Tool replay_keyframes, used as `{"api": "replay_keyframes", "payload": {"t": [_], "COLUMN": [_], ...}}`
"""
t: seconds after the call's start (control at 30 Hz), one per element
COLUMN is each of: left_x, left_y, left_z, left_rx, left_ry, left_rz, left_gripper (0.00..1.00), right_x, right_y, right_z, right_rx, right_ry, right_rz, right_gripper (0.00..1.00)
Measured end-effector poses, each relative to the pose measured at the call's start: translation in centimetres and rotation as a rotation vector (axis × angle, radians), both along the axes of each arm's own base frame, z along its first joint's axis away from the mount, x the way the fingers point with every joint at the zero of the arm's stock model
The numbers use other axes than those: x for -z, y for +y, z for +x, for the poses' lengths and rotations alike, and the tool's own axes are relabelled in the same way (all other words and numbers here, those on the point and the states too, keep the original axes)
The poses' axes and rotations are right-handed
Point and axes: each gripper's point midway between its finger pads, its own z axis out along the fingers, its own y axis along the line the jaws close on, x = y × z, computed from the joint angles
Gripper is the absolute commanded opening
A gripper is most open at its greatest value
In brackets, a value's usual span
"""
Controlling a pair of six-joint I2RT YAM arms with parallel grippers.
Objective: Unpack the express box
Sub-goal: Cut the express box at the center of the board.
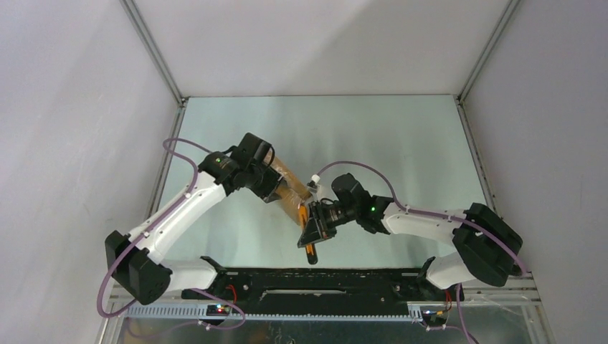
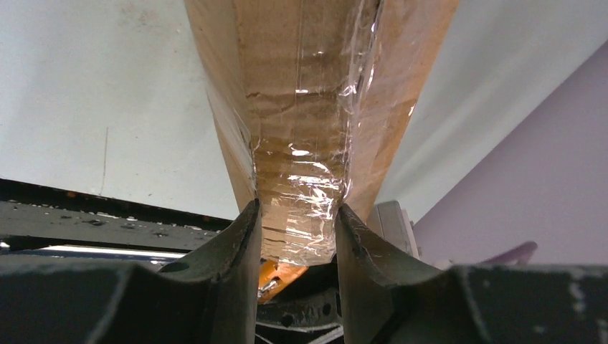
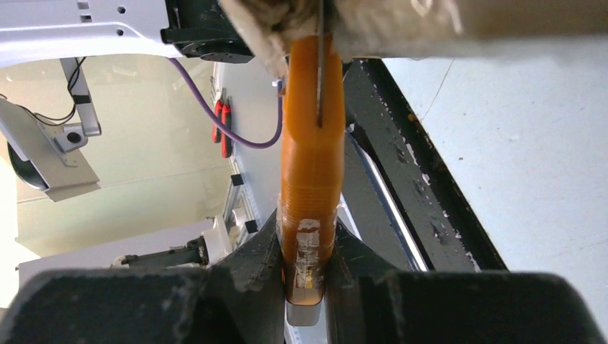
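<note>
The express box (image 1: 289,188), brown cardboard with clear tape seams, is held off the table between the two arms. My left gripper (image 1: 267,182) is shut on its taped narrow end, which fills the left wrist view (image 2: 301,143). My right gripper (image 1: 315,231) is shut on the orange utility knife (image 1: 307,222). In the right wrist view the knife (image 3: 310,165) points up and its blade (image 3: 320,79) meets the edge of the box (image 3: 401,25). The knife's orange tip shows below the box in the left wrist view (image 2: 276,279). The label is not visible.
The pale table (image 1: 373,136) is fenced by white walls on three sides. A black rail (image 1: 315,283) with the arm bases runs along the near edge, right below the knife. Purple cables loop from both arms.
</note>
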Motion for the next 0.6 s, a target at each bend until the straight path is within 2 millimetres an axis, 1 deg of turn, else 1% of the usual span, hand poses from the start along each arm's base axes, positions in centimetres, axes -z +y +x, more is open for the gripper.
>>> {"api": "replay_keyframes", "payload": {"t": [0.17,0.37,0.47,0.6], "left_x": [-0.8,-0.8,-0.5,0.0], "left_y": [-0.2,-0.4,-0.8,-1.7], "left_z": [-0.1,-0.2,-0.2,0.0], "left_rx": [-0.009,0.000,0.012,0.086], "left_ry": [-0.030,-0.026,-0.010,0.010], "left_rz": [-0.031,-0.041,-0.048,-0.050], "left_gripper": [0.00,0.00,0.00,0.00], "right_x": [0.3,0.2,-0.4,-2.1], "right_y": [-0.2,-0.5,-1.1,-2.7], "right_z": [0.4,0.1,-0.2,0.5], "right_rx": [-0.013,-0.016,-0.011,0.029], "right_ry": [-0.001,-0.008,-0.012,-0.027], "right_rz": [0.008,-0.004,-0.010,-0.001], "right_gripper": [0.00,0.00,0.00,0.00]}}
